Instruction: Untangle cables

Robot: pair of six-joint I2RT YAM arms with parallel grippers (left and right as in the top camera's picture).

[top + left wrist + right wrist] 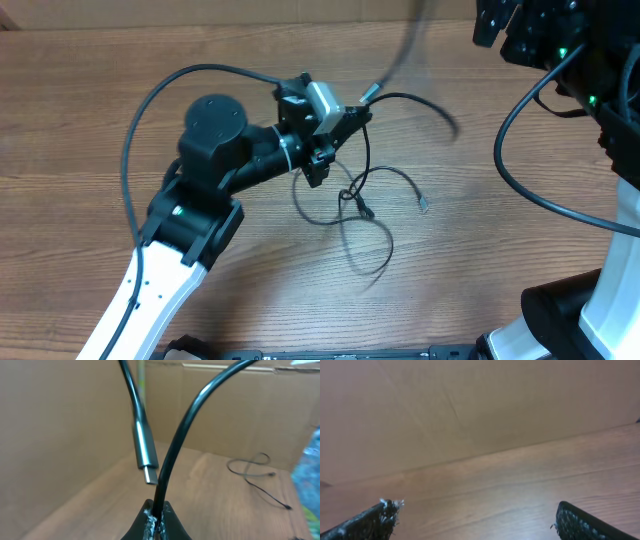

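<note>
My left gripper is shut on a thin black cable and holds it above the table. A metallic plug end hangs close in front of the left wrist camera. In the overhead view this cable arcs right from the gripper, blurred by motion. More thin black cables lie in loose loops on the table below the gripper, with a small plug end; they also show far off in the left wrist view. My right gripper is open and empty, at the top right in the overhead view.
The table is brown wood. A cardboard wall stands behind it. The thick black robot cable loops left of the left arm, and another curves by the right arm's wrist.
</note>
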